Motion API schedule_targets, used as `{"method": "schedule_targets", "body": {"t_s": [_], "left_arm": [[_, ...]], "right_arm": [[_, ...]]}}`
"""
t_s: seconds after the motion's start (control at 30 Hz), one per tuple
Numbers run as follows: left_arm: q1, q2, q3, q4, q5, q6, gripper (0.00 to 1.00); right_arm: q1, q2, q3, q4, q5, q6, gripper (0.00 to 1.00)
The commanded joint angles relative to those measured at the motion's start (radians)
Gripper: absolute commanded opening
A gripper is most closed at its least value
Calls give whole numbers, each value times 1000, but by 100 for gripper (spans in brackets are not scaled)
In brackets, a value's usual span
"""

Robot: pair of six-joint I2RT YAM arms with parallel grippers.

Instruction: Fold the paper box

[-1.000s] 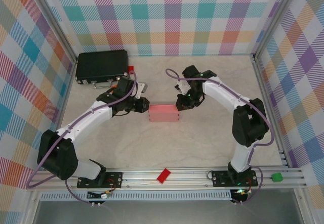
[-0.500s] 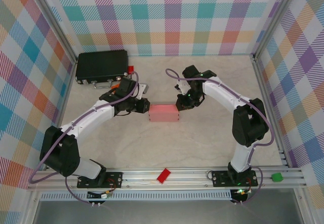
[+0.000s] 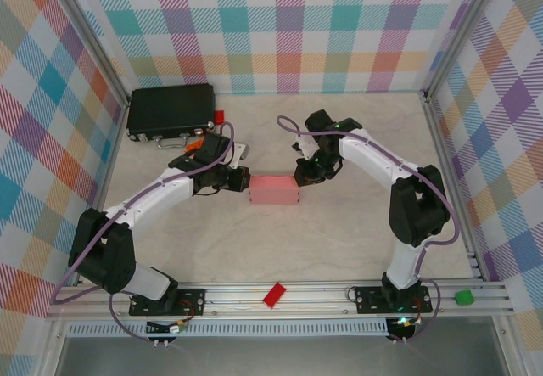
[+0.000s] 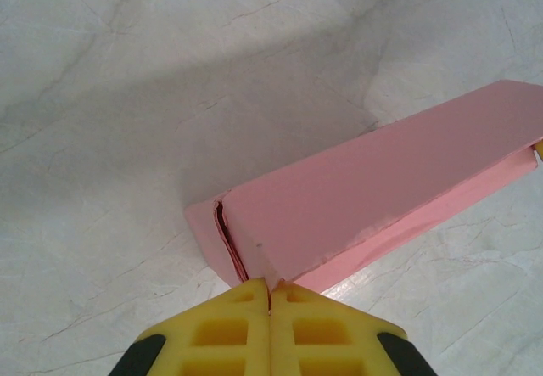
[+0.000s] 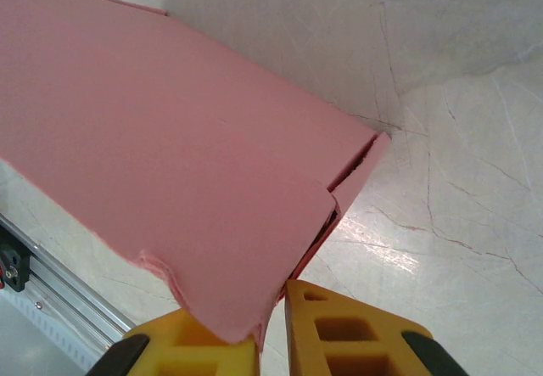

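The pink box (image 3: 274, 189) lies at the middle of the desk (image 3: 322, 240) in the top view, between both arms. The left tool (image 4: 270, 304) is pressed together at the box's left end corner (whether card sits between its tips, I cannot tell). The right tool (image 5: 271, 329) pinches the box's right-end wall edge.

table (image 3: 280, 240): pale marbled | on it: paper box (image 3: 273, 189); black case (image 3: 170, 109); red block (image 3: 219, 115) beside case
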Motion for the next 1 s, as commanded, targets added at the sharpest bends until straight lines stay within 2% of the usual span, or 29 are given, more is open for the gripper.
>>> {"method": "schedule_targets", "body": {"t_s": [0.0,0.57,0.97], "left_arm": [[-7,23,-28,-12,12,-13,5],[-7,13,-65,-19,2,-11,4],[-7,22,-48,-19,11,-12,4]], "right_arm": [[6,11,2,-31,-13,-6,16],[5,-30,-1,-25,-8,-8,23],[5,-107,-60,-10,-23,-43,38]]}}
